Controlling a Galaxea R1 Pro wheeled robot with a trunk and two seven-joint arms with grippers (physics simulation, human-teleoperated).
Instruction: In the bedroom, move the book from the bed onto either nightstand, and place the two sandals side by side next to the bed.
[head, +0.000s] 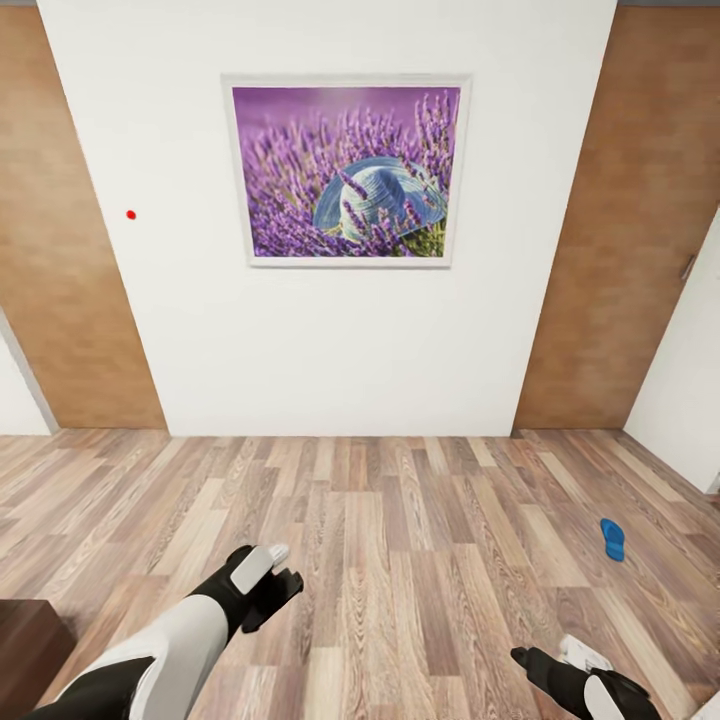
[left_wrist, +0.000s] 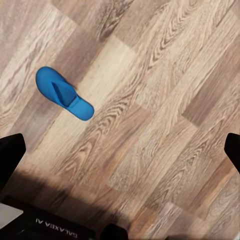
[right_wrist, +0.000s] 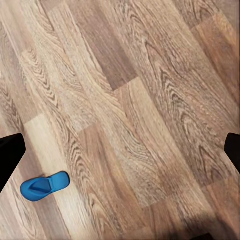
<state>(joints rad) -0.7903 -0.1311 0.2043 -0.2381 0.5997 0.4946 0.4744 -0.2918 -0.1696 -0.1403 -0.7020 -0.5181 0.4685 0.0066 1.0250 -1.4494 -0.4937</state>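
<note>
Head view: the robot faces a white wall (head: 330, 340) carrying a framed picture (head: 347, 170) of lavender and a pale blue hat. A small red dot (head: 131, 214) marks the wall to the picture's left. Brown wooden doors (head: 60, 250) flank the wall on both sides. The wood-plank floor (head: 400, 540) runs from the wall toward the robot.

One blue sandal (head: 612, 538) lies flat on the floor toward the right of the head view, well apart from both arms and from the wall. The right wrist view shows a blue sandal (right_wrist: 44, 185) on the planks, strap side up; the left wrist view also shows a blue sandal (left_wrist: 64, 93) strap side up. Whether these are the same sandal or the pair cannot be told.

A dark brown wooden corner (head: 25, 640) sits at the lower left of the head view; what piece of furniture it is cannot be told.

The left gripper (head: 268, 590) is raised over the floor, holding nothing; in its wrist view the fingers (left_wrist: 10, 152) stand wide apart. The right gripper (head: 535, 662) is low at the lower right, likewise empty, its fingers (right_wrist: 9, 155) spread wide in its wrist view.
</note>
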